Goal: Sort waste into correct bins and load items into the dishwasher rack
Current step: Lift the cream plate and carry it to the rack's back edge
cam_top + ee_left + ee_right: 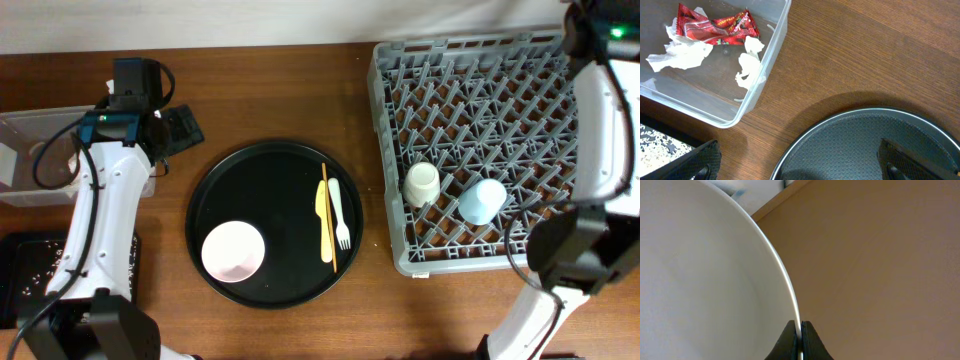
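My right gripper [800, 335] is shut on the rim of the pale cream plate [705, 280]; the plate does not show in the overhead view. My left gripper [800, 167] is open and empty, between the clear tub [765, 65] and the round black tray [850, 145]. The tub holds the red wrapper [715, 27] and white tissue [682, 52]. Rice grains [660, 145] lie in the shallow black tray [20, 270]. The cream cup [421, 183] and blue cup [483, 200] sit in the grey rack [480, 60]. The pinkish bowl [233, 250], white fork [338, 215] and yellow utensil [324, 215] lie on the round tray.
The round black tray [275, 175] sits at mid-table between the bins on the left and the rack on the right. The right arm [600, 110] rises along the rack's right side. Bare wood shows around the tray.
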Tool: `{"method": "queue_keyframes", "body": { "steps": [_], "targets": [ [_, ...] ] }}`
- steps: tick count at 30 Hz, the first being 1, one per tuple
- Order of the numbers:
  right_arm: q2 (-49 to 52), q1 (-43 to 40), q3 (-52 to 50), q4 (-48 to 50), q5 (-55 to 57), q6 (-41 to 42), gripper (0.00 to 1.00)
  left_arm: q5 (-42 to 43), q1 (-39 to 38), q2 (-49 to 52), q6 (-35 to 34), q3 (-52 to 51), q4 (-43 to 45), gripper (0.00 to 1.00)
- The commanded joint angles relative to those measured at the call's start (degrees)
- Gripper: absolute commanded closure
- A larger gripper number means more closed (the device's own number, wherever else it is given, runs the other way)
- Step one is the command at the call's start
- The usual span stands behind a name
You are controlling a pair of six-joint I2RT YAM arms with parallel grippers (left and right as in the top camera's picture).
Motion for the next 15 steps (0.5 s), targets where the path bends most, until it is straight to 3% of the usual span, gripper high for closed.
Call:
{"method": "queue_keyframes", "body": {
  "steps": [1, 3, 7, 15],
  "targets": [
    [3.06, -0.24, -4.35, 4.22, 0.5, -3.5, 0.96, -0.63, 0.13, 0.13, -0.57, -0.22, 0.04, 0.01],
    [3.28, -0.31, -11.72, 11.39, 0.52, -7.74, 0.96, -0.63, 0.13, 0.13, -0.57, -0.22, 0.04, 0.01],
    [3.28, -0.11, -24.2, 18.32, -1.92, -8.35, 0.96, -0.63, 0.13, 0.13, -0.57, -0.22, 0.04, 0.01],
    [3.08, 7.67, -24.83, 14.14, 1.09, -8.07, 0.96, -0.63, 0.13, 0.13, -0.57, -0.22, 0.04, 0.01]
  ]
}}
